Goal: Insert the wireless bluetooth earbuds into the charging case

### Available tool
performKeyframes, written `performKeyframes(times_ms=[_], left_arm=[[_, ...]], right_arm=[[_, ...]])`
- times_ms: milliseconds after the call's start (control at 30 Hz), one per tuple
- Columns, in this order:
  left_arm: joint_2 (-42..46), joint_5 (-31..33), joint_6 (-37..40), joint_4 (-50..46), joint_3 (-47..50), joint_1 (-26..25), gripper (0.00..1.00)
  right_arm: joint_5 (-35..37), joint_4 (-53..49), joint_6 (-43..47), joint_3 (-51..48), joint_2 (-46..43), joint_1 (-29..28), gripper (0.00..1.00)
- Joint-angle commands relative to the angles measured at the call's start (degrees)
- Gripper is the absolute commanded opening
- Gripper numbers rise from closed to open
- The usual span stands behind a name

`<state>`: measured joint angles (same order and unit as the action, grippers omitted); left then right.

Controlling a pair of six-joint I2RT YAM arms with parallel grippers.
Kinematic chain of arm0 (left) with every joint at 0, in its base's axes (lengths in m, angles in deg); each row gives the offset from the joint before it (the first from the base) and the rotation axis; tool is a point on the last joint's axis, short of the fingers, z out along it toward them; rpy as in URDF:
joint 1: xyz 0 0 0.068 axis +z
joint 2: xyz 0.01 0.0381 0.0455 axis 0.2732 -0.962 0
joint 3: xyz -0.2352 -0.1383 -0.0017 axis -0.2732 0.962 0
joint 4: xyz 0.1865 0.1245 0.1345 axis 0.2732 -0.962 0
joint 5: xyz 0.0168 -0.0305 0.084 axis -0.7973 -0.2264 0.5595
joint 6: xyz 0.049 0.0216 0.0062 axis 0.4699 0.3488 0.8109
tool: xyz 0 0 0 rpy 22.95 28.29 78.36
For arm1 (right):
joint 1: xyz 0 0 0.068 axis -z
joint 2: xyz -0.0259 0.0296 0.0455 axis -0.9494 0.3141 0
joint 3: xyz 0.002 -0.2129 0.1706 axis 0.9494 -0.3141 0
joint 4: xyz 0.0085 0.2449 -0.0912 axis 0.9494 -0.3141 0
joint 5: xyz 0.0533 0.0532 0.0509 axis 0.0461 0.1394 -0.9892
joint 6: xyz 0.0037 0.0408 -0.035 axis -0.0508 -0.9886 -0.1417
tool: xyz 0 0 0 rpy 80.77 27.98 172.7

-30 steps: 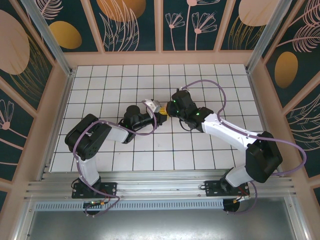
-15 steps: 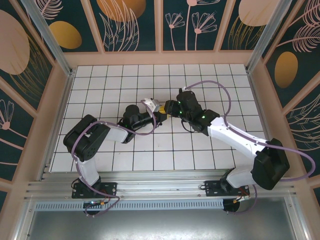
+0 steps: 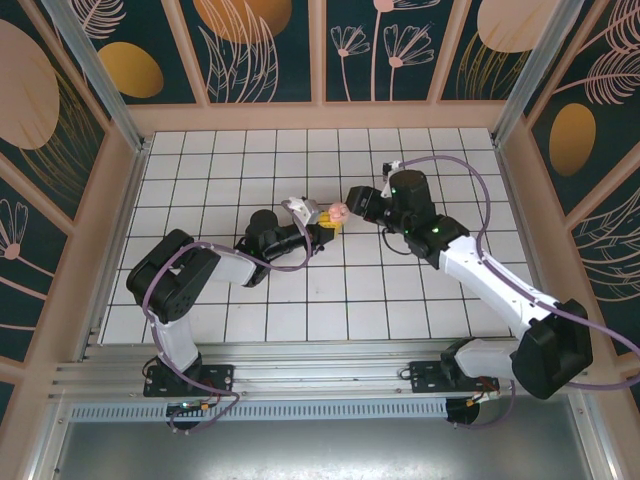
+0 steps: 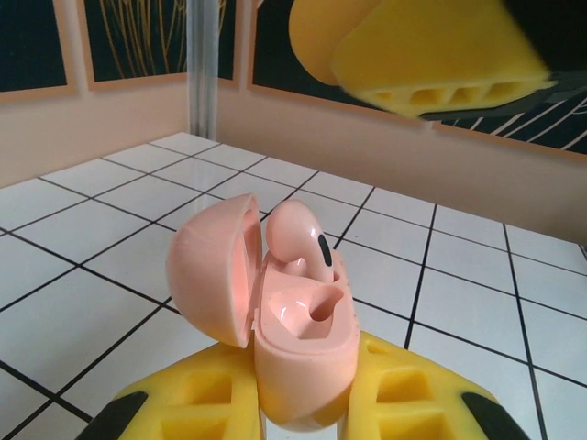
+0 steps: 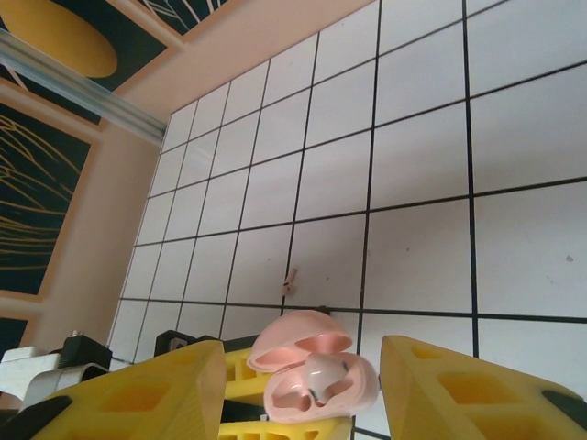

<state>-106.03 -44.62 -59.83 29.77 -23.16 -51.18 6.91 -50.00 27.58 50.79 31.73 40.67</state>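
Above the middle of the white tiled bench [image 3: 270, 300], the left gripper [image 3: 325, 225] holds the pale pink, egg-shaped plastic charging case [image 4: 303, 357]. Its yellow ribbed jaws pinch the lower body of the case from both sides. The case stands upright and appears lifted off the tiles.

Hinged round lid [image 4: 215, 270]: swung fully open to one side.

Wells: one smooth pink earbud [image 4: 298, 240] sits in the well further from the left wrist camera, stem down and rounded head proud of the rim. The nearer well [image 4: 316, 307] is a bare glossy hollow.

Right gripper [image 5: 298, 390]: jaws partly open with nothing between them, near the case and a little above it. The open case shows in the gap between them in the right wrist view.

Progress, as judged: about half done, one bud in and one well to fill.

Second earbud: not located. A small pale speck [image 5: 292, 278] lies on the bench beyond the case, too small to identify.

Left to do: find and pick the second bud, line its stem up with the empty well and seat it. The lid may then need shutting, though the task does not say so.
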Motion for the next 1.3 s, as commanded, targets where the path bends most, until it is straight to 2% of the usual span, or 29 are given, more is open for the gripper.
performKeyframes(times_ms=[0, 267, 1267], left_arm=[[1.4, -3.0, 0.9, 4.1, 0.9, -0.1, 0.07], [1.1, -3.9, 0.5, 5.7, 1.0, -0.2, 0.07], [2.4, -3.6, 0.7, 6.2, 0.5, -0.2, 0.07]], right_arm=[[-10.4, 0.9, -0.1, -2.1, -0.1, 3.0, 0.49], [-14.4, 0.5, 0.9, -1.8, 3.3, 3.6, 0.50], [-13.0, -3.3, 2.7, -3.9, 6.1, 3.9, 0.45]])
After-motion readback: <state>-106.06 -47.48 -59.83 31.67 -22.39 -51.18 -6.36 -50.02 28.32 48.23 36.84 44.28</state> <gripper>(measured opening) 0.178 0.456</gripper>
